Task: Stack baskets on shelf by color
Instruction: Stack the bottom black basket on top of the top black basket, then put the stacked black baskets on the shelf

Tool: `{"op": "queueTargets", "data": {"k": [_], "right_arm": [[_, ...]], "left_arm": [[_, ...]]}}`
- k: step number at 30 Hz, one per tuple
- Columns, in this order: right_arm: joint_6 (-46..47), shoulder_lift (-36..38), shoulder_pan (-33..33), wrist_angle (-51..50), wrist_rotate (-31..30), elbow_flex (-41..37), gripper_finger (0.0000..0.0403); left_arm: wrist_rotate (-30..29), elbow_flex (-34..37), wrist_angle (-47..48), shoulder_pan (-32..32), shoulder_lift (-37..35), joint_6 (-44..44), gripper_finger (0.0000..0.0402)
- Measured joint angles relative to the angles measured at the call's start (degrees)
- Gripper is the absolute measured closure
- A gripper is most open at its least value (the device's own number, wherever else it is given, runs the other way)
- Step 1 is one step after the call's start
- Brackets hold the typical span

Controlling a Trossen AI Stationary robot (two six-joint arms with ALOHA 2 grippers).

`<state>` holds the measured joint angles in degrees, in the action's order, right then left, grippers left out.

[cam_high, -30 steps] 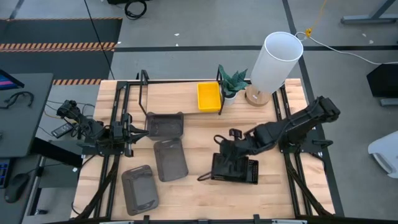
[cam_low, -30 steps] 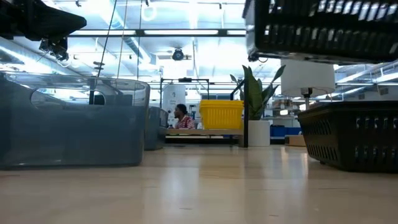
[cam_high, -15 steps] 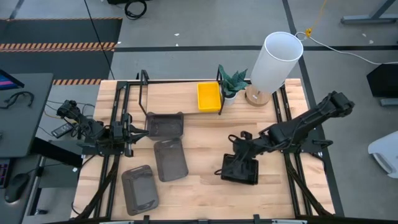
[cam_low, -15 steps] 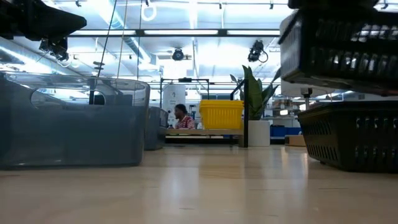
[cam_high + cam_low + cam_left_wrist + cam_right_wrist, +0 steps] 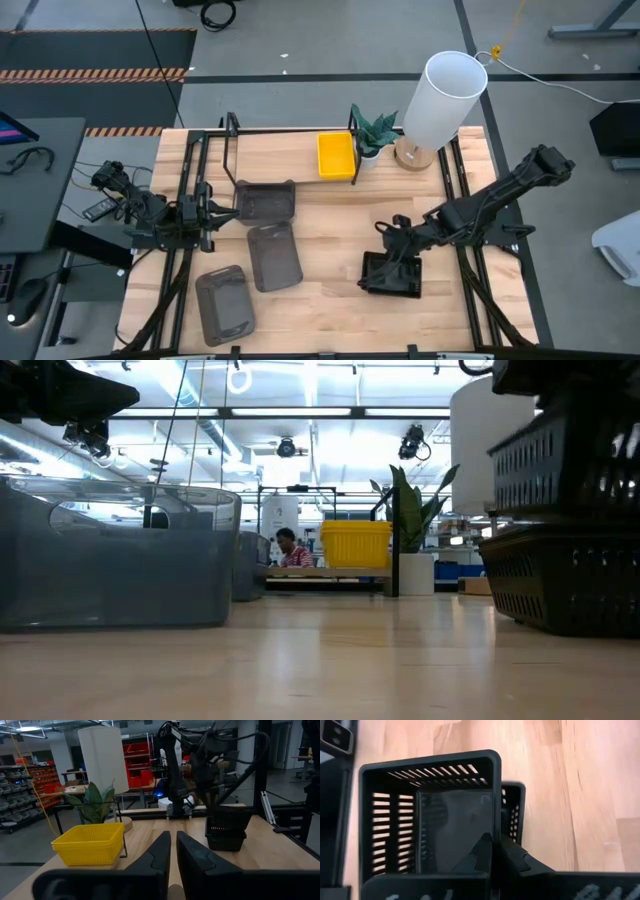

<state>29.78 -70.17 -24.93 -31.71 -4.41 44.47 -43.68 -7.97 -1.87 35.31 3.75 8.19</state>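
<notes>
We find the right claw clenched on the wall of a black basket, its two fingers pinching that wall from either side. It holds the black basket just above a second black basket resting on the counter; whether the two touch we cannot tell. The left claw waits at the counter's left edge, its fingers nearly together and holding nothing.

From above we see a yellow basket on the shelf, beside a small plant and a white lamp. Three grey baskets lie on the counter, all with nothing inside them.

The low and wrist cameras show the black baskets one over the other; the overhead camera merges them into one dark shape.
</notes>
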Motion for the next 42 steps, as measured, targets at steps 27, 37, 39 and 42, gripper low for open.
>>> {"op": "queueTargets", "data": {"k": [27,37,39,42], "right_arm": [[3.0,0.0,2.5,-5.1,4.1,-1.1,0.0313],[2.7,-0.9,1.6,-3.0,0.8,2.1,0.0312],[2.1,-2.5,1.1,-0.9,1.3,2.1,0.0312],[1.4,-7.3,0.5,-1.2,2.6,4.0,0.0312]], "left_arm": [[0.0,0.0,0.0,0.0,0.0,0.0,0.0374],[0.0,0.0,0.0,0.0,0.0,0.0,0.0363],[0.0,0.0,0.0,0.0,0.0,0.0,0.0365],[0.0,0.0,0.0,0.0,0.0,0.0,0.0370]]}}
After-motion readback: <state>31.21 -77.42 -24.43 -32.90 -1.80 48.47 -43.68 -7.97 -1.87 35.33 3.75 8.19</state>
